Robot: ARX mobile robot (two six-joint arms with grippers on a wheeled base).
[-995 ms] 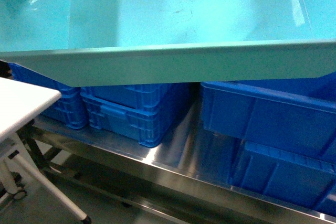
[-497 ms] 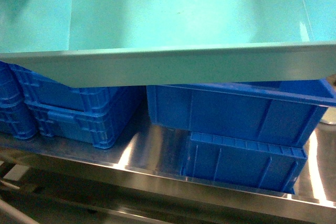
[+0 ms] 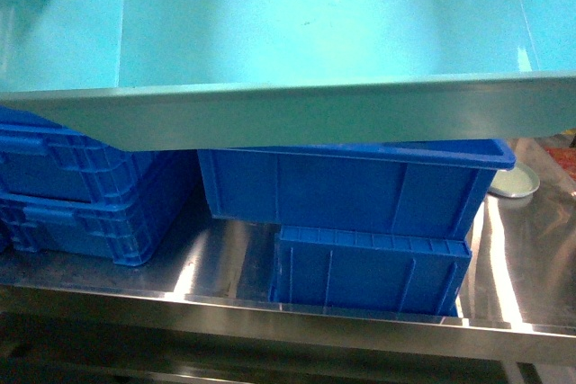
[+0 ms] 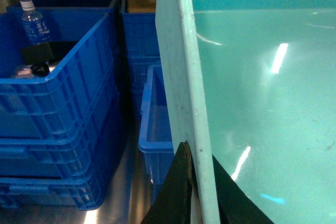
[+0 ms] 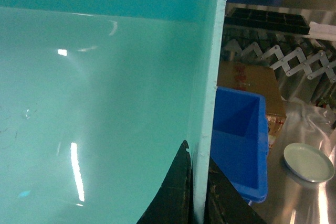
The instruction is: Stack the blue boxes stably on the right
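The head camera looks forward and slanting down from close behind the turquoise tub (image 3: 306,24), whose near wall fills the upper frame, with stacked royal-blue crates (image 3: 360,213) on the steel table (image 3: 225,249) below. The left wrist camera sits right at the tub's left rim (image 4: 181,93), looking along it past the left hand (image 4: 191,192). The right wrist camera mirrors this at the right rim (image 5: 207,103) above the right hand (image 5: 197,192); all three share the tub's interior.

- Your stacked blue crates (image 3: 351,213) sit right under the turquoise tub (image 3: 315,33); ribbed crates (image 3: 81,195) crowd the left
- Bare steel (image 3: 513,258) lies right, beside a plate (image 3: 515,183)
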